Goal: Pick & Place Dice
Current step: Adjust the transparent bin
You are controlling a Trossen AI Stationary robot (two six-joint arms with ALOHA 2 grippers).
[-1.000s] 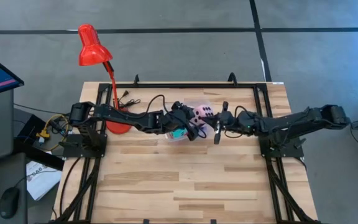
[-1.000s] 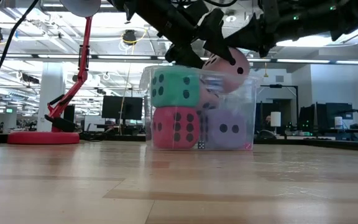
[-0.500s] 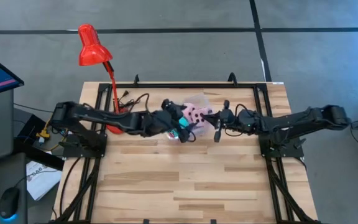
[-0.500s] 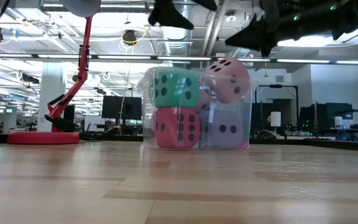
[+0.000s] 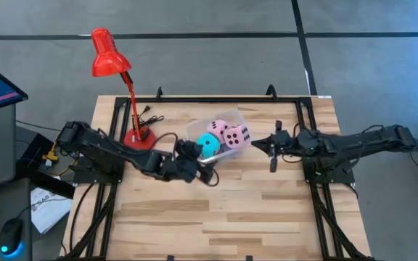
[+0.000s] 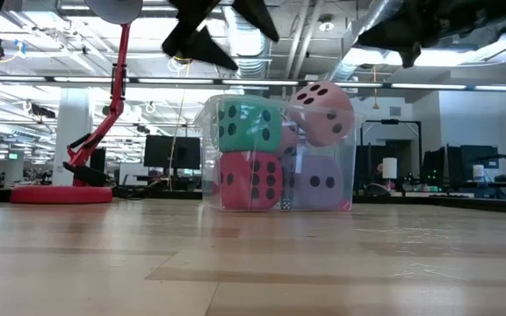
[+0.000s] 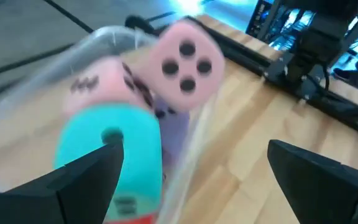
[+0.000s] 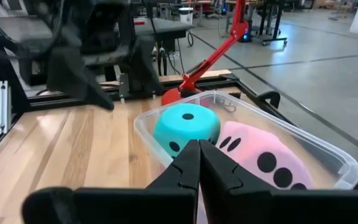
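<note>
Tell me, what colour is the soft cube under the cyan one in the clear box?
Red with dark pips: the red soft die, clearest in the low view.

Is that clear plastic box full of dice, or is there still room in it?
Still room. In the low view the clear box holds two layers: red die and lavender die below, cyan die above, and a pink die poking over the rim.

A red lamp (image 5: 109,54) stands at the table's far left. The floor (image 5: 209,65) is gray with dark lines.

Bright, even light; left wrist view motion-blurred.
</note>
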